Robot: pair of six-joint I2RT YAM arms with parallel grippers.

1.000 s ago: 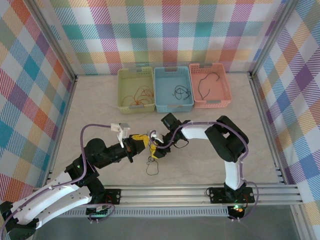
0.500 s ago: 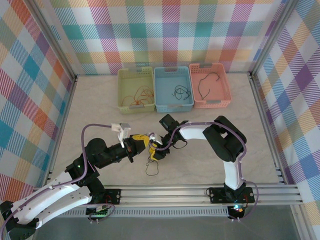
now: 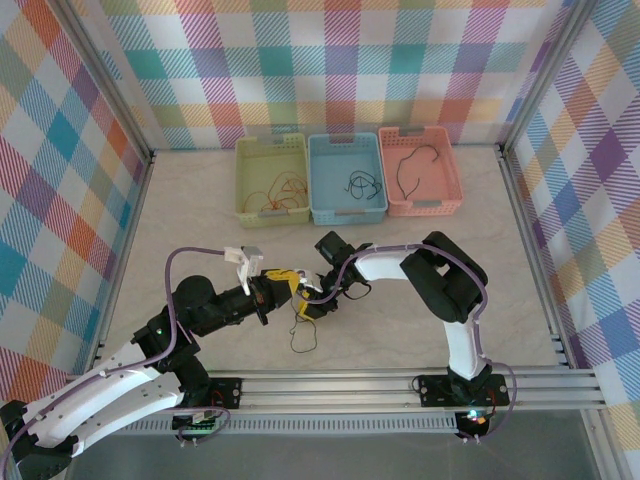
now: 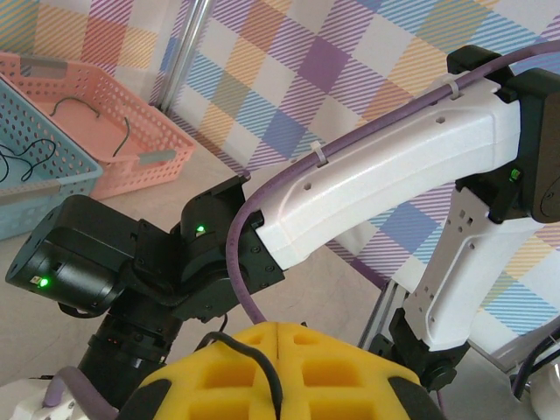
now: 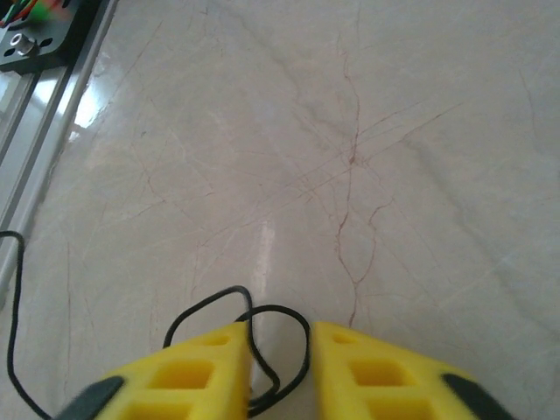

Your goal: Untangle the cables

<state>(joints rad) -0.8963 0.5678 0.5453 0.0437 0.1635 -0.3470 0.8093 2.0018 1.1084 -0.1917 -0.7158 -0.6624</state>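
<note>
So the biggest thing here is the pale marble-look table [image 3: 200, 220], with plaid walls all round it. The white left arm [image 3: 110, 395] comes in from the bottom left. The white-and-black right arm [image 3: 455, 290] bends over from the right, and both reach toward the middle of the table.

Along the far edge there are three plastic mesh baskets in a row, touching side by side. On the left is a yellow-green basket [image 3: 243, 180], in the middle a light blue basket [image 3: 313, 180], and on the right a salmon-pink basket [image 3: 455, 175].

The two grippers sit right next to each other mid-table. The left gripper [image 3: 286, 278] has its yellow foam fingers pressed together, and in its wrist view a thin black cable [image 4: 262, 363] runs over one finger and down into the seam, so it's clamped on that. The right gripper [image 5: 282, 337] has its yellow fingers a little apart, and a loop of the same thin black cable [image 5: 262, 315] sits in the gap. Can't tell if it's actually touching the pads.

From the top view, the rest of that cable [image 3: 303, 338] hangs down from the grippers and lies as a loose loop on the table just in front of them.

Each basket holds a wire. There's an orange-red wire [image 3: 280, 190] in the yellow-green one, a dark curled wire [image 3: 360, 183] in the blue one and a long black wire [image 3: 405, 170] in the pink one.
</note>
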